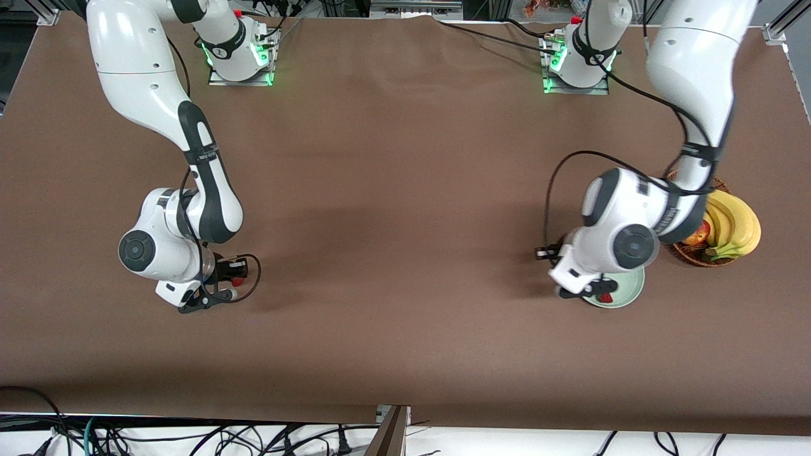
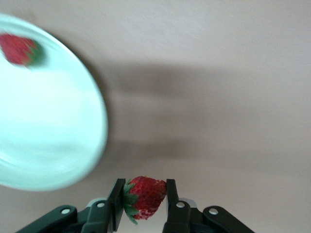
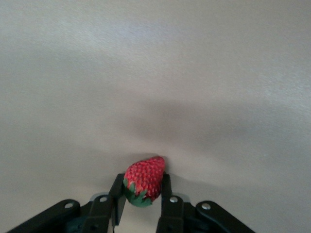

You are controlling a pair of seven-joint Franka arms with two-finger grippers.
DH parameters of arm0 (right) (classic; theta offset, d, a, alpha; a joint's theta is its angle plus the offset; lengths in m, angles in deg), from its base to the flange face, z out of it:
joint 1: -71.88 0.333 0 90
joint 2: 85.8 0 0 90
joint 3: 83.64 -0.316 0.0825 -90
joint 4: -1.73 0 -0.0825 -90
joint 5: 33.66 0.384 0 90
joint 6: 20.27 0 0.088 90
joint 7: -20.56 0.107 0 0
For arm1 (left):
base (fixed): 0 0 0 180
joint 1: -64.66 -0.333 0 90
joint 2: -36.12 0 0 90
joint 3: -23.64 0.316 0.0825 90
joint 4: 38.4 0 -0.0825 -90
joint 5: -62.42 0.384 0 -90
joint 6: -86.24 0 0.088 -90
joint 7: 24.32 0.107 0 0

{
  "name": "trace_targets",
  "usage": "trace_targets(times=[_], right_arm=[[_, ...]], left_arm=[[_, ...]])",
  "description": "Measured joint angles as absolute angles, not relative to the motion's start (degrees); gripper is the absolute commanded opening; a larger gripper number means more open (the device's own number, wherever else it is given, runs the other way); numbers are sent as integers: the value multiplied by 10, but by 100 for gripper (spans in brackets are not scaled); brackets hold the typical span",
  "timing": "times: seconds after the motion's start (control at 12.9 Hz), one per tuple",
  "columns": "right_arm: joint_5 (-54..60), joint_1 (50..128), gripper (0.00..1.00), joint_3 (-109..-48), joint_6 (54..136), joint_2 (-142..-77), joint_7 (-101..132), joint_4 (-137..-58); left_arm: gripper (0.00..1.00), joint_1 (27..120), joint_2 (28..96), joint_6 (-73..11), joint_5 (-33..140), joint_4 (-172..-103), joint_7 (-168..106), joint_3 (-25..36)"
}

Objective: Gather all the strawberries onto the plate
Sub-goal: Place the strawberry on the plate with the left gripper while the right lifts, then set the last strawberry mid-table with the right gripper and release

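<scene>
Seeded strawberries (image 2: 146, 196) (image 3: 144, 180), glossy round plate (image 2: 58, 145)

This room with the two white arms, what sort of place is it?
Probably a robotics lab: two arms bolted to a brown-covered table, loose cables along its edge, and fruit props, a plate and a basket, for practice.

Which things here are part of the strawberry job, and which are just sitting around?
In the job:
- strawberry in the left gripper
- strawberry in the right gripper
- strawberry already on the plate
- mint-green plate

Just sitting around:
- wicker basket
- bananas
- apple
</scene>
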State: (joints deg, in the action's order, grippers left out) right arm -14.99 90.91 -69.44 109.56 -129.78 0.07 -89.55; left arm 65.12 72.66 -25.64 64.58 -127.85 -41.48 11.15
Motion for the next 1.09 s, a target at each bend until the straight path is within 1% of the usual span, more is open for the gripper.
trace_targets(times=[0.08,0.16,0.23,0.31,0.39,0.47,0.62,0.78,0.93,1.09], right_arm=[[-147,914,14,-696,1096,-1297,8,-893],[-146,922,14,-698,1094,-1296,28,-889],[-145,936,15,-700,1091,-1293,59,-886],[-145,955,14,-702,1087,-1287,98,-883],[-144,980,14,-703,1084,-1280,145,-881],[-144,1008,15,-704,1082,-1272,199,-880],[-144,1071,15,-706,1081,-1260,328,-874],[-144,1137,15,-706,1081,-1261,459,-856],[-144,1191,16,-706,1090,-1276,567,-834],[-144,1230,17,-706,1123,-1300,659,-817]], left_arm=[[6,628,727,-256,646,-1280,-356,111],[11,611,728,-256,646,-1282,-305,111],[12,599,731,-258,646,-1285,-264,111],[16,592,736,-261,646,-1286,-231,111],[24,586,743,-265,646,-1287,-203,111],[39,581,749,-270,646,-1288,-180,111],[100,571,758,-276,646,-1288,-156,111],[100,570,758,-278,646,-1288,-150,110],[100,570,758,-279,646,-1287,-150,108],[100,571,757,-279,645,-1285,-154,103]])
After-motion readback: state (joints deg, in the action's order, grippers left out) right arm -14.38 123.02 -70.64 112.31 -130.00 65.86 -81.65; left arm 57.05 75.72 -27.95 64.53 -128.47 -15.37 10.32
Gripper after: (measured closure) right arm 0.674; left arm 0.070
